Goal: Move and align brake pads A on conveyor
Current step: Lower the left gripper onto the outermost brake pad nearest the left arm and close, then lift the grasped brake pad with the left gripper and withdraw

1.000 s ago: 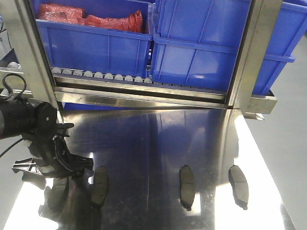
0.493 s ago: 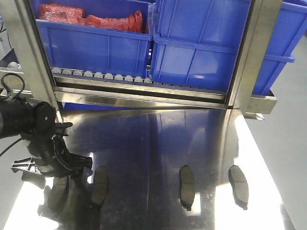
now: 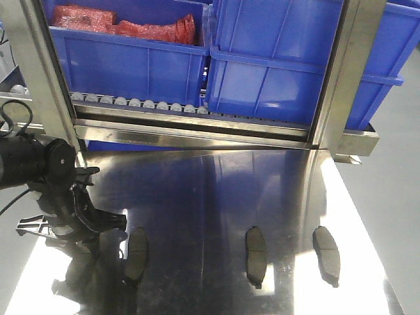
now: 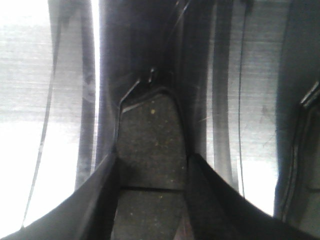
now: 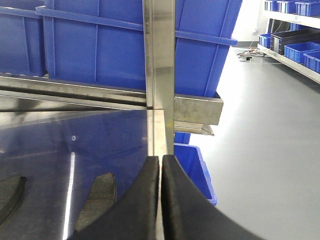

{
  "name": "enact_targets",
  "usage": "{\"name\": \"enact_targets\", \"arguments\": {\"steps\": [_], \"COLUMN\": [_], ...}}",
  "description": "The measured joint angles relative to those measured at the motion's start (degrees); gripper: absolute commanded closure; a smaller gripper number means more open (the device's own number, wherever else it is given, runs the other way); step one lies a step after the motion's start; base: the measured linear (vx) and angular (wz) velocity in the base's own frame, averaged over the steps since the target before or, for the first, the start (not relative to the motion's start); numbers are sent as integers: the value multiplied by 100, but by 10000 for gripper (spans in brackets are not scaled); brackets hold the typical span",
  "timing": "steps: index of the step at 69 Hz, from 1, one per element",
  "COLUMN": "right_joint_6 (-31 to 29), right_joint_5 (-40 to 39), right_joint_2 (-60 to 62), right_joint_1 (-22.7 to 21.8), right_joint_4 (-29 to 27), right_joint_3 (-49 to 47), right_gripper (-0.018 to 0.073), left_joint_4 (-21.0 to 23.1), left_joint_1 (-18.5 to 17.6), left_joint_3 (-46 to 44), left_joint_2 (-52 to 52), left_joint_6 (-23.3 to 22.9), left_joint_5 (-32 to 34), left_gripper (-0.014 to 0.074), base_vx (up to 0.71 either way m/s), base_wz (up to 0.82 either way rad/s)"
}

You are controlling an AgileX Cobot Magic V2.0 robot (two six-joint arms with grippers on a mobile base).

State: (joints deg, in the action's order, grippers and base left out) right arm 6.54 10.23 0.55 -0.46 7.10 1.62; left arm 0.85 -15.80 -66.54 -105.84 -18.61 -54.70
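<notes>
Between the fingers of the left gripper (image 4: 152,167) one brake pad (image 4: 150,127) is held by its long edges, its long axis running straight ahead of the wrist. Whether it is lifted off the steel counter (image 3: 216,190) cannot be told. Just to that gripper's right lies the nearest loose pad (image 3: 136,252). The middle pad (image 3: 256,249) and the right-hand pad (image 3: 327,252) are well apart, all lengthwise front to back. These two are judged nearer the right gripper (image 5: 160,200), which is pressed closed on nothing. A roller conveyor is seen. Blue bins (image 3: 131,62) on grey rollers (image 3: 131,103) stand behind.
</notes>
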Motion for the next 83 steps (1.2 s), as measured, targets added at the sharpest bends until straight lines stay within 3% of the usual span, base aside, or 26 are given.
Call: {"name": "enact_targets", "arguments": {"steps": [23, 59, 83], "right_joint_6": [0, 0, 0], "right_joint_5": [0, 0, 0], "right_joint_2": [0, 0, 0], "right_joint_1": [0, 0, 0], "right_joint_4": [0, 0, 0], "right_joint_3": [0, 0, 0], "right_gripper": [566, 566, 566], "left_joint_4": [-3, -569, -769], "left_joint_1": [0, 0, 0], "left_joint_3": [0, 46, 1583], "left_joint_2": [268, 2310, 4571], "left_joint_6": [176, 217, 255], "left_joint_5": [-2, 67, 779], "left_gripper": [603, 603, 603], "base_vx": [0, 0, 0], "base_wz": [0, 0, 0]}}
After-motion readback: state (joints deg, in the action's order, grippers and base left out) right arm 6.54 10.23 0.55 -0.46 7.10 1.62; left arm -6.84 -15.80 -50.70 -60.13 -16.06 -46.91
